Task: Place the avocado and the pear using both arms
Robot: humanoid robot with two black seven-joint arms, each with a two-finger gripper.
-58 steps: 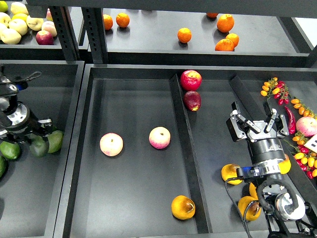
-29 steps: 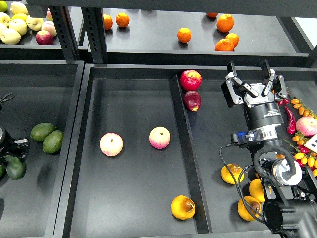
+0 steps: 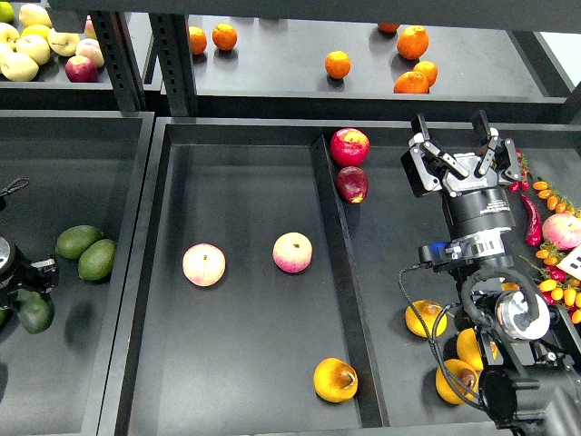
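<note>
The dark green avocado (image 3: 35,313) is at the far left of the left tray, right under my left gripper (image 3: 27,289), which looks closed on it; the fingers are dark and partly cut off by the frame edge. The pear (image 3: 335,380), golden with a brown blotch, lies at the front right corner of the middle tray (image 3: 245,363). My right gripper (image 3: 458,150) is open and empty, held high over the right tray, far behind and to the right of the pear.
Two lighter green avocados (image 3: 88,252) lie in the left tray. Two peaches (image 3: 203,264) (image 3: 292,252) lie mid-tray. A red apple (image 3: 349,145) and a dark red fruit (image 3: 352,183) sit by the divider. More yellow pears (image 3: 424,319) lie around my right arm. Oranges sit on the back shelf.
My left gripper pulled back left and toward me, with the dark avocado moving along. My right gripper rose from the yellow pears toward the back of the right tray, still open.
</note>
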